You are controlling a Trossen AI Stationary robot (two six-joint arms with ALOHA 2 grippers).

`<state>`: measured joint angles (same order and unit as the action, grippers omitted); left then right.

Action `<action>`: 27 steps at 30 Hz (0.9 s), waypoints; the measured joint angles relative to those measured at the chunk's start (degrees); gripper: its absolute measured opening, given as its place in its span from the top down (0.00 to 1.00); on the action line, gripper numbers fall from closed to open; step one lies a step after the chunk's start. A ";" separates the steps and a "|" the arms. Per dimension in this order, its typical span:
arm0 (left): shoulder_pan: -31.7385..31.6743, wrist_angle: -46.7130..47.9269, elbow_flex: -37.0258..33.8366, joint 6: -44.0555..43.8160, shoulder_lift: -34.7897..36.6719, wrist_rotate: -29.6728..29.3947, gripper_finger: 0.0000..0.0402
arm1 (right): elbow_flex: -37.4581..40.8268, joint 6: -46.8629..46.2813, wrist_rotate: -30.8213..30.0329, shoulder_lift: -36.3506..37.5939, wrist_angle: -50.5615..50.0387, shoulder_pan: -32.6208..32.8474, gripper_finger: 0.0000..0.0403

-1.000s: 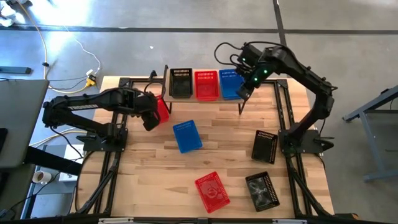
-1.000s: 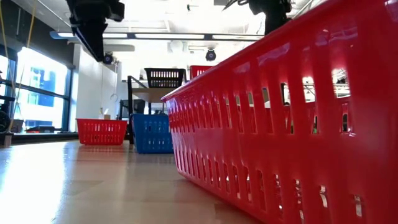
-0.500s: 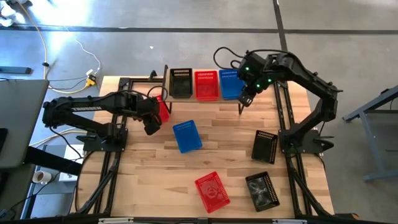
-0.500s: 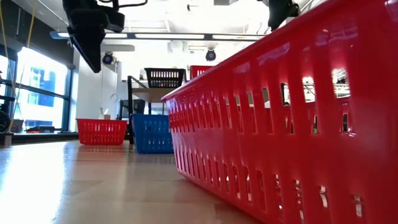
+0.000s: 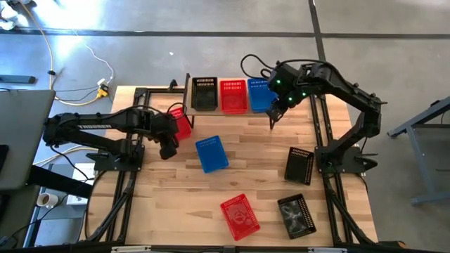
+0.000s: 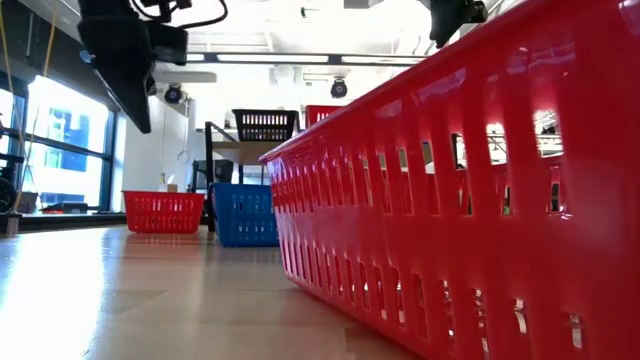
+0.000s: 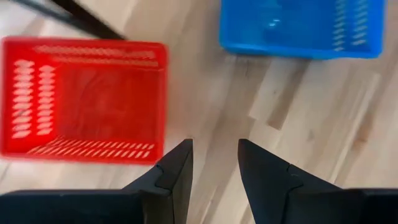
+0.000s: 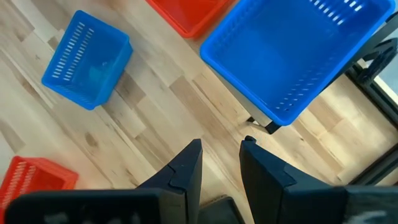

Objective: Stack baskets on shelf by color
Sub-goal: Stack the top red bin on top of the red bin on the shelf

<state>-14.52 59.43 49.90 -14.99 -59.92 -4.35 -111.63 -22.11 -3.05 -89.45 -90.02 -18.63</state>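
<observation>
Three baskets stand on the shelf (image 5: 219,112) at the far edge: black (image 5: 204,93), red (image 5: 233,95) and blue (image 5: 260,95). On the table rest a red basket (image 5: 183,125), a blue one (image 5: 211,153), another red one (image 5: 240,214) and two black ones (image 5: 299,165) (image 5: 295,214). My left gripper (image 5: 167,146) hangs open above bare table, between the red basket (image 7: 84,99) and the blue basket (image 7: 298,28), pointing steeply down. My right gripper (image 5: 274,114) is open in the air just in front of the shelf's blue basket (image 8: 298,56).
The red basket (image 6: 450,200) near the front edge fills much of the low view. Bare wood lies between the shelf and the middle blue basket. Black frame rails run along both table sides (image 5: 119,190).
My left gripper has come down toward the table and a little toward its near-left, tipping more steeply downward beside the red basket. My right gripper has swung slightly toward the table's front edge in front of the shelf and rolled at the wrist. No basket has moved.
</observation>
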 joint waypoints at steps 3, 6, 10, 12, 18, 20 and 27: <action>0.00 -0.12 -1.70 2.44 0.69 0.30 0.71 | 0.00 -0.39 0.00 0.00 0.01 0.00 0.77; 0.00 -0.77 -3.31 5.32 0.74 -0.19 0.71 | 0.00 -0.56 -0.02 -0.02 0.02 0.44 0.77; -0.04 -4.25 -6.34 6.87 0.73 -1.28 0.71 | 0.00 -0.58 -0.02 -0.02 0.04 0.76 0.77; -0.12 -5.06 -7.01 6.87 0.67 -1.51 0.71 | 0.00 -0.55 -0.05 -0.02 0.04 0.93 0.77; -0.15 -5.21 -7.00 6.74 -0.44 -2.68 0.71 | 0.00 -0.57 -0.17 -0.02 0.72 1.18 0.77; -0.13 -5.22 -7.00 6.63 -1.43 -2.77 0.71 | 0.00 -0.54 -0.17 -0.02 1.28 1.18 0.77; -0.15 -11.38 -7.00 5.93 -6.16 -4.89 0.71 | 0.00 -0.33 -0.20 -0.04 1.61 1.18 0.77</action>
<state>-14.68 48.05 42.89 -9.06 -66.08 -9.24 -111.63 -22.44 -3.25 -89.49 -88.41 -17.45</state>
